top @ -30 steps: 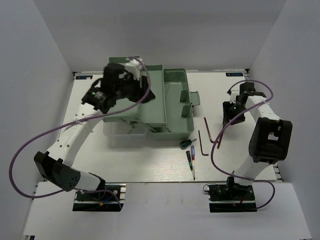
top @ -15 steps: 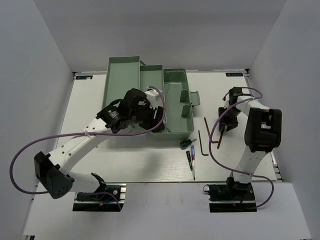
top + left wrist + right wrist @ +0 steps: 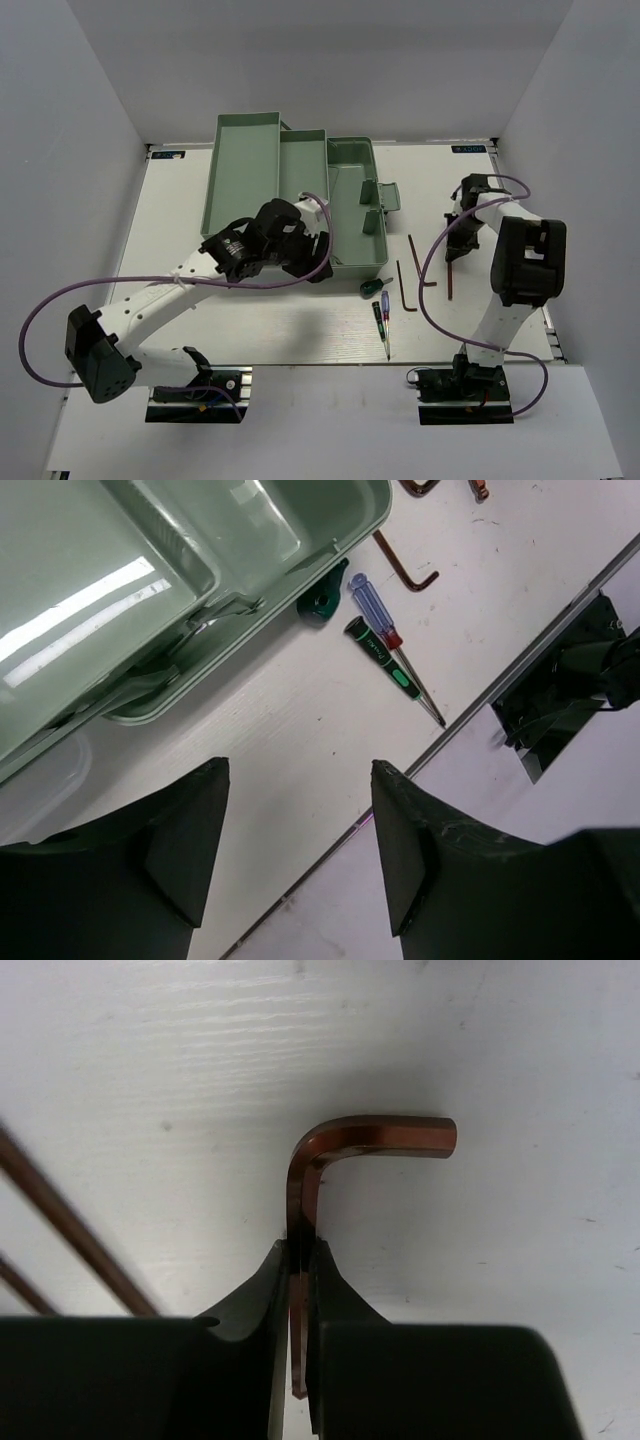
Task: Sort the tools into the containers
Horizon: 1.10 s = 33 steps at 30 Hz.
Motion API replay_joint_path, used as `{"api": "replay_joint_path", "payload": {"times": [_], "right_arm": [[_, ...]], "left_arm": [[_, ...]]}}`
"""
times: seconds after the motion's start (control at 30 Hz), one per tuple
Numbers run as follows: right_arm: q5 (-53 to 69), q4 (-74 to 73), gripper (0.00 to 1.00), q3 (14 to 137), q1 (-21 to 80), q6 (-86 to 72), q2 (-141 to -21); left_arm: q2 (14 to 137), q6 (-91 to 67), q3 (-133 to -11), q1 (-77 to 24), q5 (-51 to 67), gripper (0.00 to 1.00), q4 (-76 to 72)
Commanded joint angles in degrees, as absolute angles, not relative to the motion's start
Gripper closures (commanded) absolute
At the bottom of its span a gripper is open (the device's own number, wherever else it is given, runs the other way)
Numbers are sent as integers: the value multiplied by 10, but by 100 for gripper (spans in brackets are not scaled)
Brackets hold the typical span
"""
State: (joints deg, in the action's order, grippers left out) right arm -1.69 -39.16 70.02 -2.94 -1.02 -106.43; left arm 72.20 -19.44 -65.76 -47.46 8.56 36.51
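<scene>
Your right hand [image 3: 298, 1265] pinches the hex key [image 3: 345, 1138] at its fingertips only, so it may pivot or slip when lifted.

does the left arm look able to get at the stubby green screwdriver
Probably yes: the left gripper is open and empty, and the stubby screwdriver lies uncovered just outside the toolbox corner, nothing between them.

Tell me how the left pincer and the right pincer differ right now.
The left pincer is open and empty; the right pincer is shut on a hex key. The left hangs near the toolbox; the right is low over the table. Both have dark fingers.
</scene>
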Motion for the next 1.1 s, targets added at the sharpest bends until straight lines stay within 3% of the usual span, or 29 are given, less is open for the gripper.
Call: {"api": "replay_joint_path", "payload": {"times": [0.0,0.17,0.33,0.5,0.73,0.8,0.87,0.93,1.07], "right_arm": [[89,-412,100,759,-46,37,-1003],[282,-426,100,839,-50,68,-933],[477,-414,100,960,-20,-10,-931],[515,-307,100,976,84,-160,-956],[418,-293,100,972,173,-140,-1039],[397,-298,90,976,178,-114,-1049],[397,-312,64,990,180,-99,-1055],[404,-323,49,996,175,-77,-1050],[392,-360,46,985,162,-30,-1020]], "left_arm": [[723,-200,-646,-494,79,31,331],[723,-206,-620,-511,67,31,319],[718,-212,-599,-523,67,31,298],[738,-217,-599,-535,67,31,274],[774,-229,-605,-559,47,31,263],[774,-235,-605,-565,40,31,258],[774,-243,-599,-570,32,31,252],[774,-257,-593,-576,25,31,246],[782,-257,-593,-587,20,31,235]]}}
